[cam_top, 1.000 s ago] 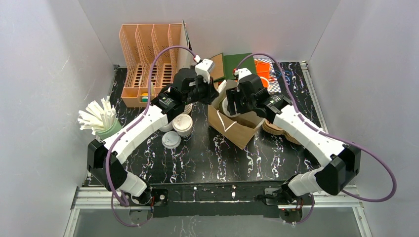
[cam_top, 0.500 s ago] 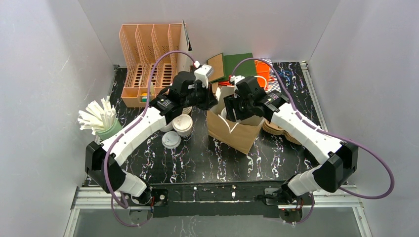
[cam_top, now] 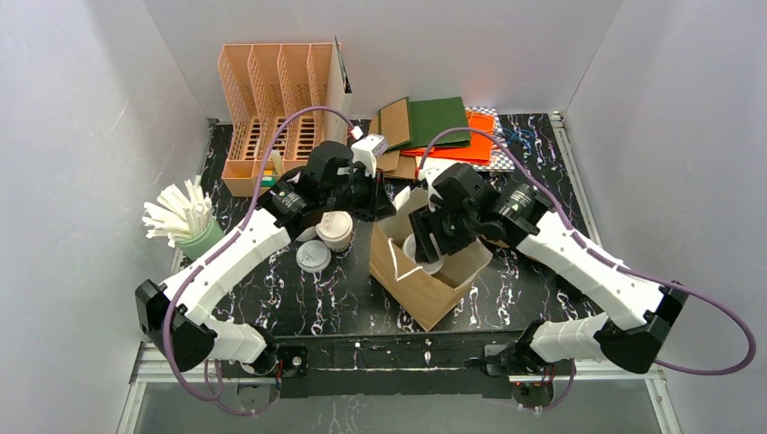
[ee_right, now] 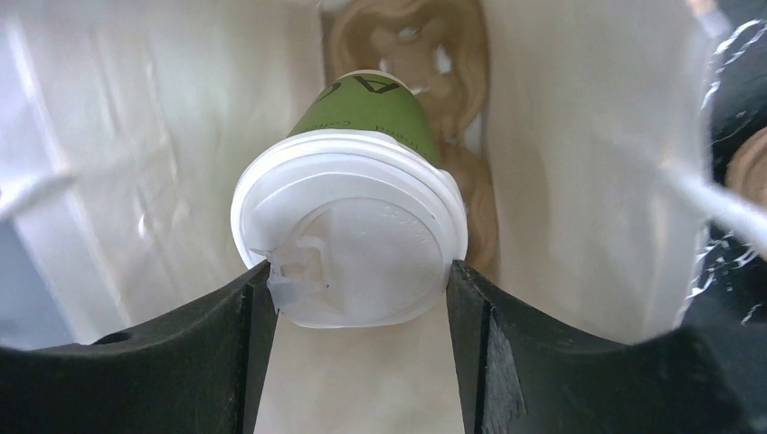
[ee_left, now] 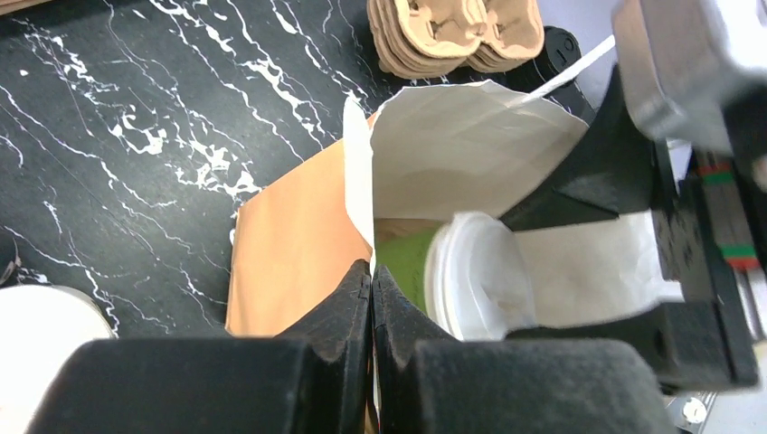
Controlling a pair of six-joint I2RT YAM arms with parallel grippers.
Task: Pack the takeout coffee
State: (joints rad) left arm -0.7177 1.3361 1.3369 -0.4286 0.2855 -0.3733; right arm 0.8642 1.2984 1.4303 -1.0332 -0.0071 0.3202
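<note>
1. Top view: since a second ago the paper bag (cam_top: 421, 289) has slid toward the arms' bases, and both wrists have come with it; the left arm (cam_top: 244, 244) reaches to its rim and the right arm (cam_top: 579, 253) dips into its mouth; another lidded cup (cam_top: 335, 228) waits on the worktop (cam_top: 298, 298) just left of the bag.
2. Left wrist view: the left fingers (ee_left: 348, 307) are pressed together, pinching the bag's rim; the green cup (ee_left: 402, 267) sits inside the mouth, just beside that pinch; hold the rim firm and pull it away from the cup, so the opening stays wide.
3. Right wrist view: the right fingers (ee_right: 249, 316) clasp the white sip lid (ee_right: 348, 235) from both sides; the cup hangs between the bag's white walls, above a brown moulded shape, perhaps a carrier; the grip seems to be on the lid alone, which could pop off, so lower slowly and upright; let go only once the base is seated.
</note>
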